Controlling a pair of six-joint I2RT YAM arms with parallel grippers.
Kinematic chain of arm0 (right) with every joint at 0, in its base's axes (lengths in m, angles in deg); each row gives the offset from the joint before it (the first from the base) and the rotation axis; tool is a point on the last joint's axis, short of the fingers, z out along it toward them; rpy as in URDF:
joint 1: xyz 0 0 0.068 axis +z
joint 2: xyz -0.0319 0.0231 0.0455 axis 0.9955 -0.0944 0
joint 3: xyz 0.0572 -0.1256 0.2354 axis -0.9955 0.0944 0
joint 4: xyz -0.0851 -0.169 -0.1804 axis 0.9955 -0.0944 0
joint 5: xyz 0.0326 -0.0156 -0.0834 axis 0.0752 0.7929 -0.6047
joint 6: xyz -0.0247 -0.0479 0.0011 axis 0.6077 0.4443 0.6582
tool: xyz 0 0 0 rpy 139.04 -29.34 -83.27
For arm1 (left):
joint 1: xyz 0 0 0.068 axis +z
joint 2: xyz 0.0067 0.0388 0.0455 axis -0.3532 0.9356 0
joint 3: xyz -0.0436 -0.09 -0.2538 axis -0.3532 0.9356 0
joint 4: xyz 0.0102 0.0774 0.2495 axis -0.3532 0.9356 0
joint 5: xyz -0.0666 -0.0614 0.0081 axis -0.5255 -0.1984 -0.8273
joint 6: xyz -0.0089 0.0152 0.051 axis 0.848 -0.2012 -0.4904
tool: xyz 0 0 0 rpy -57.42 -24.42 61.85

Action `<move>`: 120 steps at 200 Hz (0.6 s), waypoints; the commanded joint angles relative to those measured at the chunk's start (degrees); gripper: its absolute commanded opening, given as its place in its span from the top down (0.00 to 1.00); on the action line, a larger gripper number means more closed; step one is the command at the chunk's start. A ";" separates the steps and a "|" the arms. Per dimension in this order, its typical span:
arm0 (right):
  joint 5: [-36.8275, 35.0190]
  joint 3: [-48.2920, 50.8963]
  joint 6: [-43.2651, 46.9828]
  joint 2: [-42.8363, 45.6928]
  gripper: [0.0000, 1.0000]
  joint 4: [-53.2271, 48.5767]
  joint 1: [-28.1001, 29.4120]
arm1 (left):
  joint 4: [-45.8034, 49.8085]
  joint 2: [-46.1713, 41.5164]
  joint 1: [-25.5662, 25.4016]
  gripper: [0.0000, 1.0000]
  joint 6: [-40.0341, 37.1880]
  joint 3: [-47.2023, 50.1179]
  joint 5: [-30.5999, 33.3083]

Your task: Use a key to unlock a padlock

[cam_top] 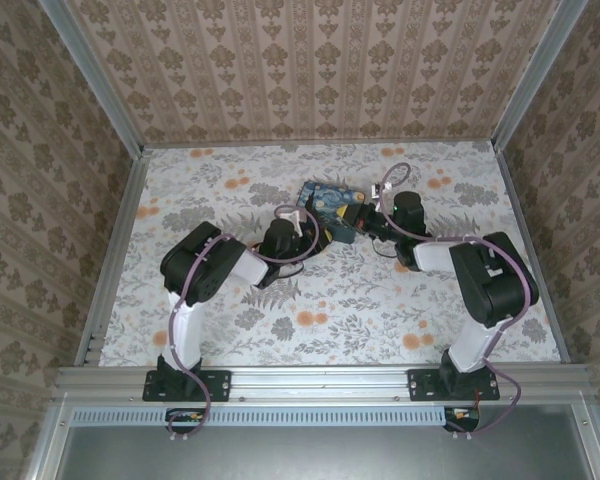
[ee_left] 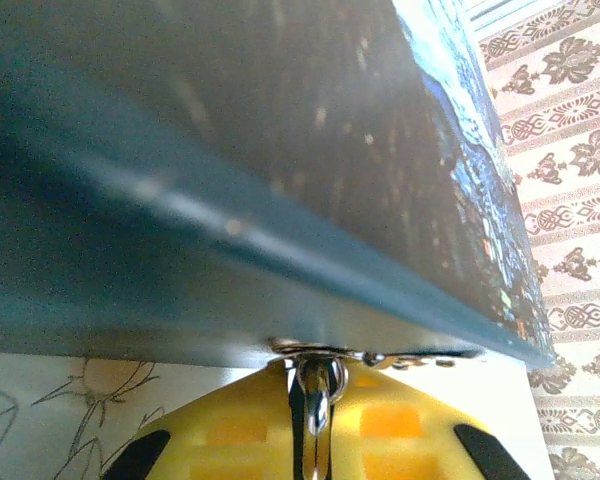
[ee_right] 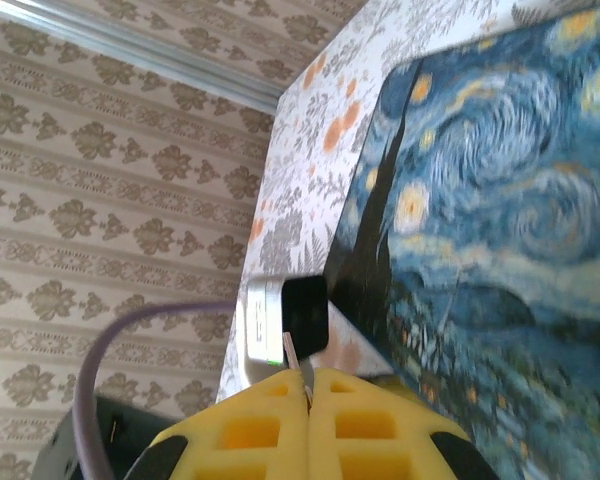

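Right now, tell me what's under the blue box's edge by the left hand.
A metal hasp plate sits under the blue box's edge, a shiny metal loop hanging from it between the left hand's yellow pads. The pads cover whatever hangs lower.

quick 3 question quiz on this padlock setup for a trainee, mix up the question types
1. True or false: the right pincer is shut on a thin metal key.
2. What does the lid of the box show? A) a swirling night-sky painting B) plain bare wood C) red and white stripes
3. Fill in: the left pincer, closed on a metal fitting at the box's edge, has pads coloured ____.

Key: 1 true; 2 A; 3 yellow.
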 commanded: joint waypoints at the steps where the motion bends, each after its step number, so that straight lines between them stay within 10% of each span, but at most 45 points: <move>1: 3.80 5.16 0.90 2.14 1.00 3.00 -0.05 | 9.26 -1.48 0.96 1.00 2.07 -0.26 -4.58; 120: 0.01 20.84 -7.76 -10.78 1.00 28.13 2.29 | 6.96 -2.34 2.54 1.00 7.64 -1.82 -16.54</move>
